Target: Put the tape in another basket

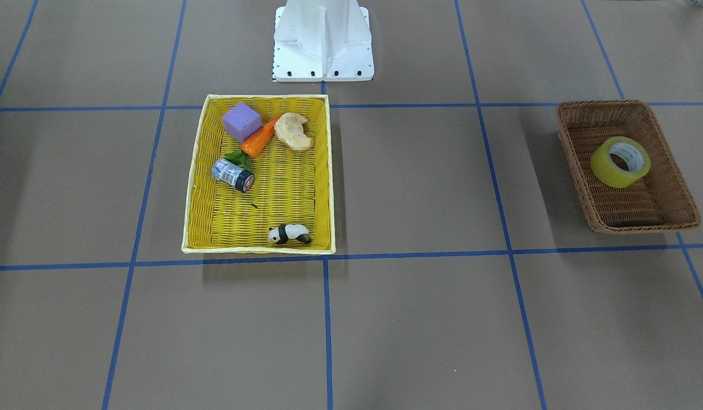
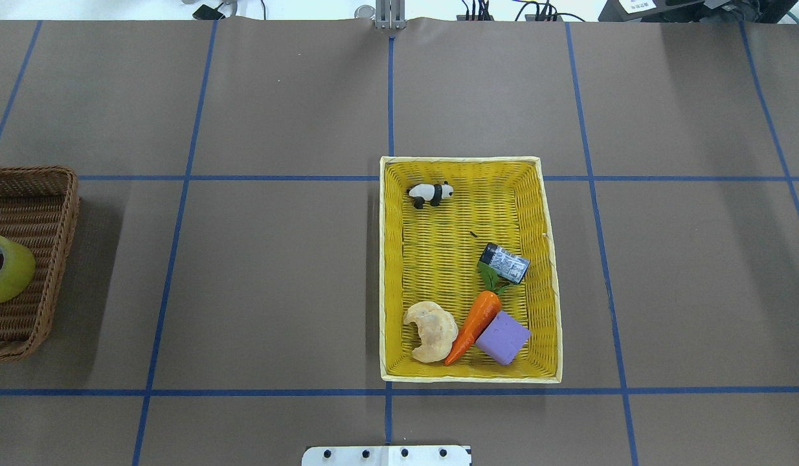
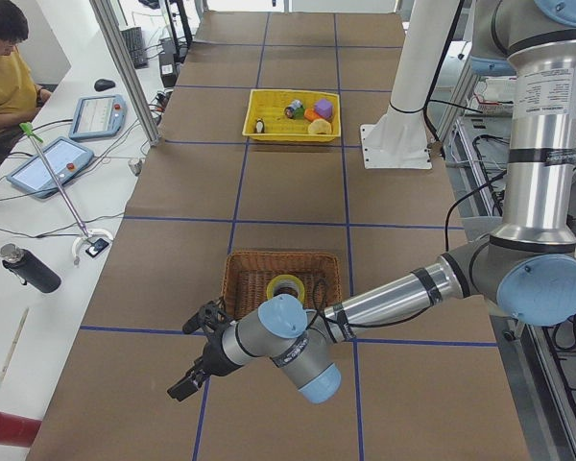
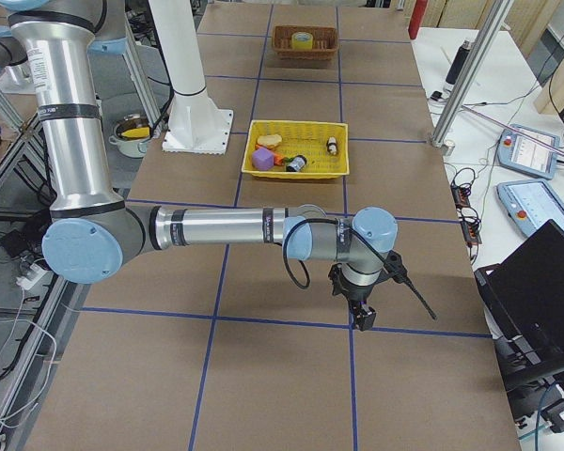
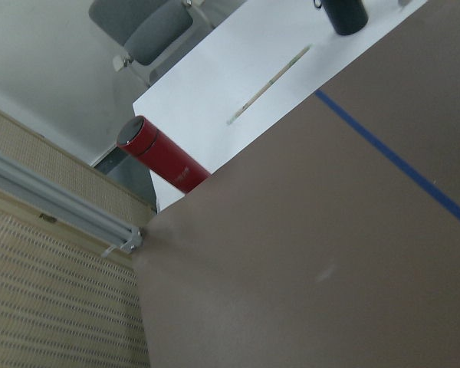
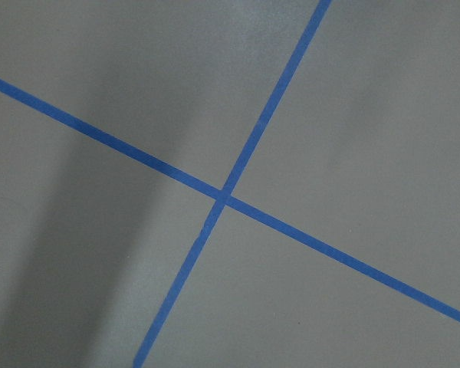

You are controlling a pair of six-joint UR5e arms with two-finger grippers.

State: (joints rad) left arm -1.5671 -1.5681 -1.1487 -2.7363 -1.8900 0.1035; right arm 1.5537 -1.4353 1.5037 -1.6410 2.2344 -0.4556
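The yellowish tape roll (image 1: 620, 162) lies inside the brown wicker basket (image 1: 636, 202), at the left edge of the overhead view (image 2: 4, 268). The yellow basket (image 1: 283, 199) stands mid-table in front of the robot's base. My left gripper (image 3: 197, 370) shows only in the exterior left view, low over the table just beyond the brown basket (image 3: 245, 279); it is open. My right gripper (image 4: 362, 315) shows only in the exterior right view, above the table short of the yellow basket (image 4: 320, 169); it is open too.
The yellow basket holds a purple block (image 1: 241, 121), a carrot (image 1: 261, 139), a croissant (image 1: 293, 131), a blue-grey cylinder with a dark end (image 1: 233, 174) and a panda figure (image 1: 289, 233). A red bottle (image 5: 161, 156) stands on the side desk.
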